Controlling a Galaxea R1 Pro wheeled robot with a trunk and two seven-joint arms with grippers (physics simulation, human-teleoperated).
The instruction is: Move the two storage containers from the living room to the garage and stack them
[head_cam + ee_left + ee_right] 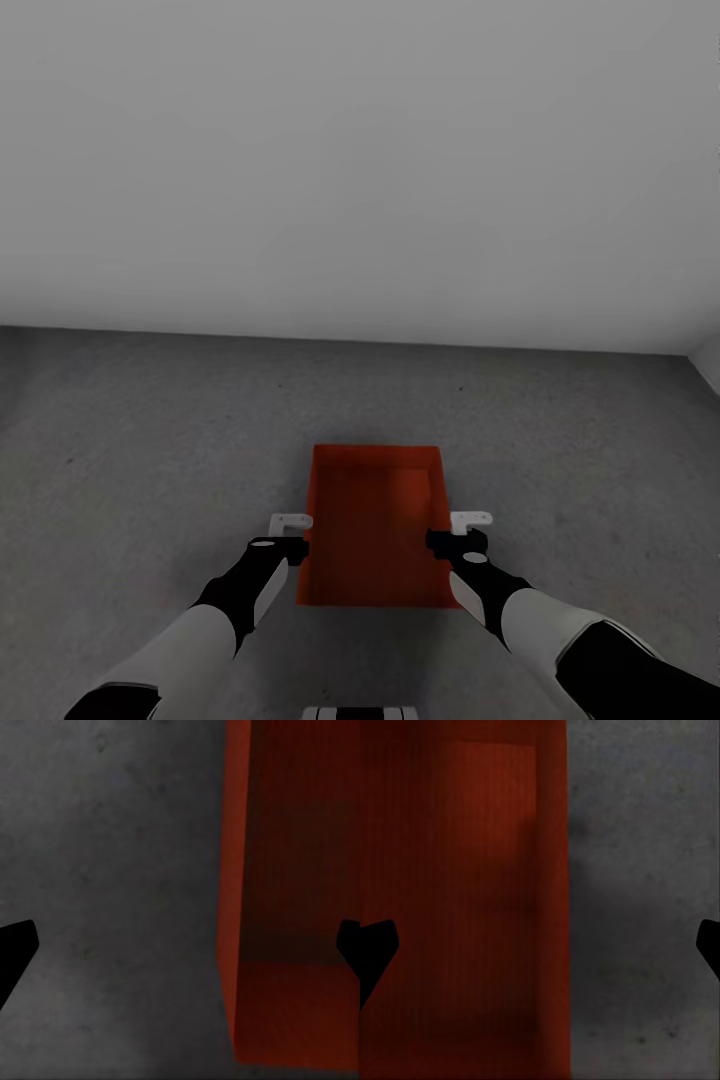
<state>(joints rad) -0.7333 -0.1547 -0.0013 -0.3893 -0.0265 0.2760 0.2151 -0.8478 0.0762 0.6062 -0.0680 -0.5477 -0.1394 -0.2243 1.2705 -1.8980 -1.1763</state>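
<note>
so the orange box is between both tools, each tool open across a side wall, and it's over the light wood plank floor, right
Not quite: the floor is dark grey concrete, not light wood planks, as the head view shows. The rest holds: the orange box sits between the left tool and the right tool, and each wrist view shows open fingers straddling a side wall.

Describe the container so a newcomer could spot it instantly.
Look where the pale grey wall meets the dark concrete floor, then come toward the robot. The container sits between the left gripper and right gripper: an orange-red, topless rectangular box, the only coloured thing there.
</note>
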